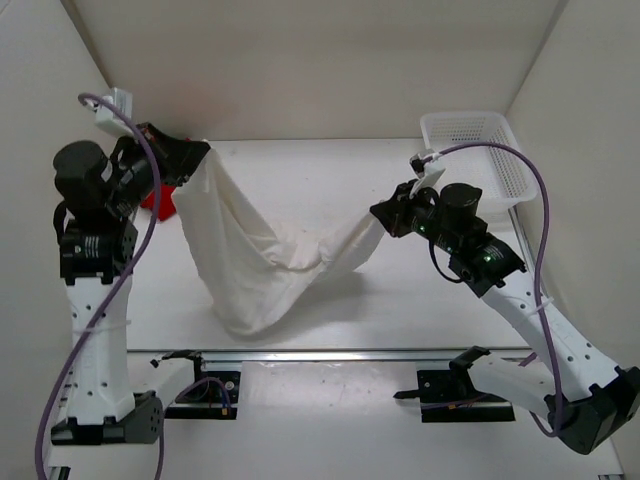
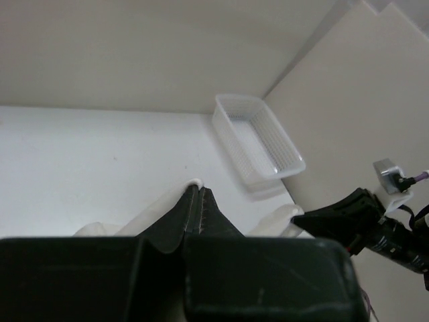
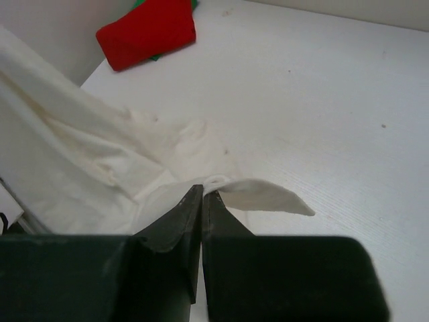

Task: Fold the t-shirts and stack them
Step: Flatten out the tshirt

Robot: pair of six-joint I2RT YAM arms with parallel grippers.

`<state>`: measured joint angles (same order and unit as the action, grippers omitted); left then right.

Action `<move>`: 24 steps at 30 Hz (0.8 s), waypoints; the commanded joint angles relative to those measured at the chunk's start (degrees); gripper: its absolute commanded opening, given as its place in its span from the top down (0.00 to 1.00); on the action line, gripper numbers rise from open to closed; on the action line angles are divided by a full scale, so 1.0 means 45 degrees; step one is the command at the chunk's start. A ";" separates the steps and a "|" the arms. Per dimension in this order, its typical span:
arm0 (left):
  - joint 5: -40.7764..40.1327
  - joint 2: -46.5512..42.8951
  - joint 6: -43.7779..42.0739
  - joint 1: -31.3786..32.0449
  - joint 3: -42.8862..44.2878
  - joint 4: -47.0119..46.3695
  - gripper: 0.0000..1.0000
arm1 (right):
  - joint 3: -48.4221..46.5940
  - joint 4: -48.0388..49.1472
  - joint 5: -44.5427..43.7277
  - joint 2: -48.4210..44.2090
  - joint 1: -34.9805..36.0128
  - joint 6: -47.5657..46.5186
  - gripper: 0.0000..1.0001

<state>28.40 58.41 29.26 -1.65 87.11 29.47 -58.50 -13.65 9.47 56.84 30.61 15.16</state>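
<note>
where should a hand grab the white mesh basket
Likely a long rim of the basket, from straight above: it stands upright and open, so one finger drops inside the wall, one outside. The right hand is nearest but shut on the off-white t-shirt.

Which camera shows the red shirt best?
The right wrist camera: the folded red shirt lies big and unblocked there. The top camera shows only a red sliver of it behind the left arm. The left wrist camera shows none of it.
</note>
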 commanded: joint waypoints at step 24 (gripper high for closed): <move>-0.2585 1.6825 0.0311 0.2126 1.2485 0.1428 0.71 | -0.0867 0.3033 0.0961 0.4517 -0.2897 0.0636 1.00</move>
<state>16.80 135.79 27.18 6.61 132.99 34.17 -59.94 -2.11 16.69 78.02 16.43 19.38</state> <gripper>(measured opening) 0.229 0.008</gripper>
